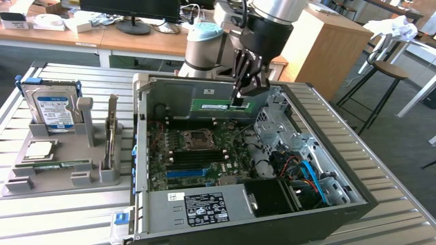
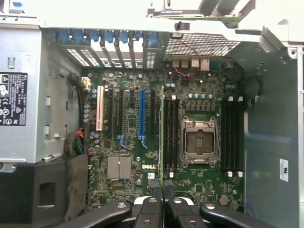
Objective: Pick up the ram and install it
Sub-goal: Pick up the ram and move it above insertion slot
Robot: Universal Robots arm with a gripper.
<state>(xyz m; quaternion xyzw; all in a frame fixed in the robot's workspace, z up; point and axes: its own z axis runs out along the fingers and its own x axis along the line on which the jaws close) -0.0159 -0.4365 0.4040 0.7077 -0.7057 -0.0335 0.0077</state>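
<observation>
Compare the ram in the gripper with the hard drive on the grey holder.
The ram is a thin green stick; the hard drive is a silver block with a blue label. The ram hangs long side level in the gripper over the open case; the hard drive stands on end in the grey holder at the exterior view's left. Neither is installed.

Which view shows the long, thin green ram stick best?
The exterior view: the long, thin green ram stick shows its flat face and pale label, gripped near one end by the black fingers. The wrist view sees it edge-on, a thin line between the fingers.
</observation>
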